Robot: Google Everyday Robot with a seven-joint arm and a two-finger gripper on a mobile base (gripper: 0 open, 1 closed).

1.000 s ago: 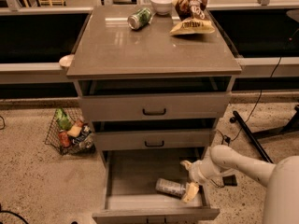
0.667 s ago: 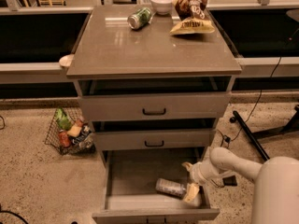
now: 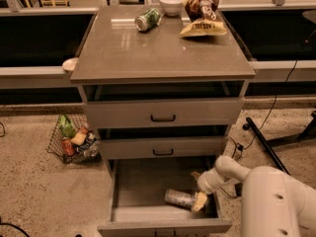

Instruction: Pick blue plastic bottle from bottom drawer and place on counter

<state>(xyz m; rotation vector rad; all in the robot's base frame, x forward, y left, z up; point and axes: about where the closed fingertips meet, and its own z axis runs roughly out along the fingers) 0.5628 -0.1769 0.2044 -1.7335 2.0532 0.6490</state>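
A grey three-drawer cabinet stands in the middle of the frame on a speckled floor. Its glossy counter (image 3: 148,51) carries a green can (image 3: 148,19) on its side, a white bowl (image 3: 171,4) and a crumpled snack bag (image 3: 202,13), all along the top edge. The two upper drawers, each with a dark handle, sit slightly ajar. The bottom drawer (image 3: 140,184) is pulled fully out towards the lower edge of the frame. The blue plastic bottle (image 3: 177,197) lies on its side on the drawer floor, right of centre. The robot's white arm (image 3: 229,169) reaches in from the lower right. Its gripper (image 3: 199,198) is down inside the drawer, right at the bottle's right-hand end. The gripper is standing open, not clamped on the bottle. At left, a wire basket (image 3: 74,141) of colourful packets rests on the floor beside the cabinet.
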